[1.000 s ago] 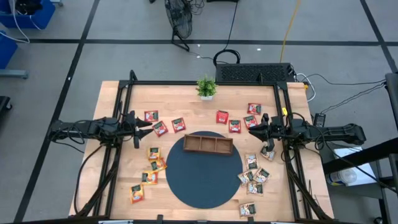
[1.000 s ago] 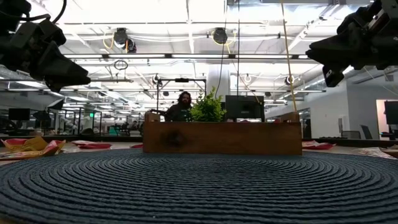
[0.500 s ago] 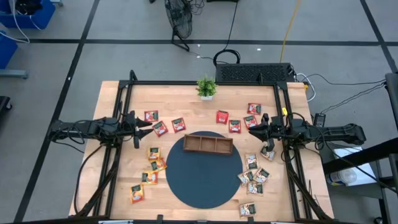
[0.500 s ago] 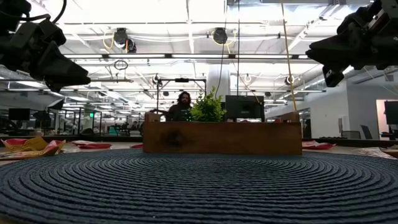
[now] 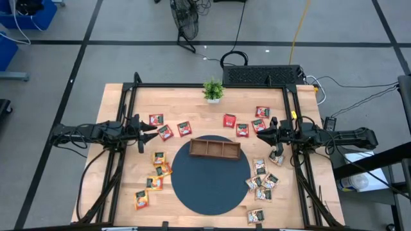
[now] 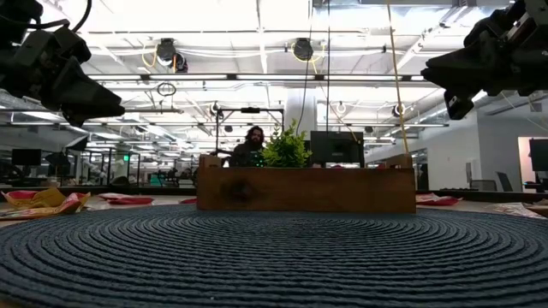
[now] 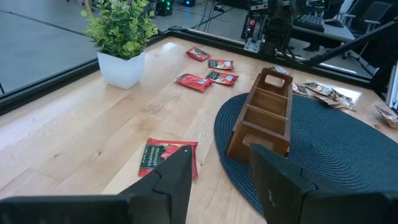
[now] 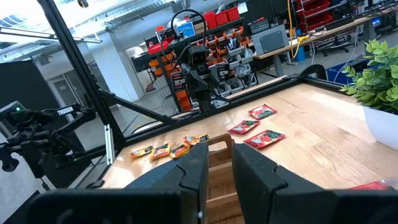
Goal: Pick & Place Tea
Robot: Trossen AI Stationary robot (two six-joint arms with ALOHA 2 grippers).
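The tea lies scattered on the wooden table. Red sachets (image 5: 184, 128) lie beyond the dark round mat (image 5: 212, 183), yellow-orange ones (image 5: 158, 169) to its left, and pale green-white ones (image 5: 262, 181) to its right. One red sachet (image 7: 168, 157) lies flat just ahead of my left gripper (image 7: 221, 180). That gripper hovers open above the table's left side (image 5: 151, 130). Above the right side, my right gripper (image 5: 260, 134) is open by a narrow gap (image 8: 221, 171). Neither has anything between its fingers.
A brown three-compartment wooden tray (image 5: 215, 149) stands on the mat's far part. A small potted plant (image 5: 213, 90) stands at the table's far edge. Black frame rails (image 5: 122, 115) run along both sides. A person (image 6: 250, 145) sits in the room far behind the table.
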